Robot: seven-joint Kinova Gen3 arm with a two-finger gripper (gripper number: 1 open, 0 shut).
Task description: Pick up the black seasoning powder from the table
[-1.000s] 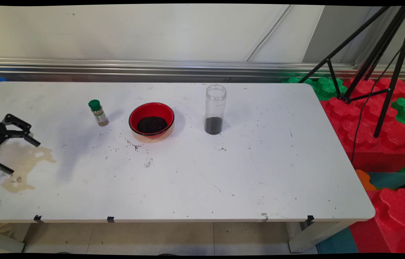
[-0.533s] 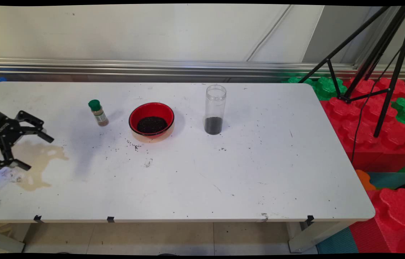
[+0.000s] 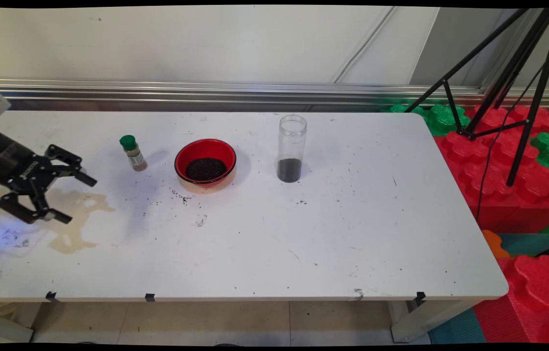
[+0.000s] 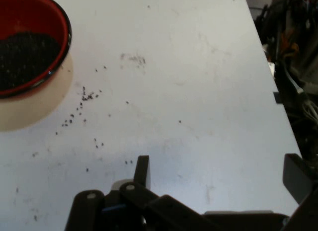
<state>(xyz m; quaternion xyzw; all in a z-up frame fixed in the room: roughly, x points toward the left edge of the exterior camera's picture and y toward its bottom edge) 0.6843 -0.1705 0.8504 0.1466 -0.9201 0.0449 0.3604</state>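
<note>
Gripper (image 3: 75, 197) has moved right and slightly up-table since a second ago, now over its brownish shadow (image 3: 77, 219) at the left of the white table (image 3: 352, 234), holding nothing, jaws spread wide, long axis pointing right toward the red bowl (image 3: 205, 162) of dark grains. Green-capped spice bottle (image 3: 133, 152) stands upright nearest it, tall clear jar (image 3: 292, 148) beyond the bowl; nothing else shifted.

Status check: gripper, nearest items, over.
Gripper open, empty, above table left. Spice jar nearest; bowl, tall jar beyond. Path clear.
</note>
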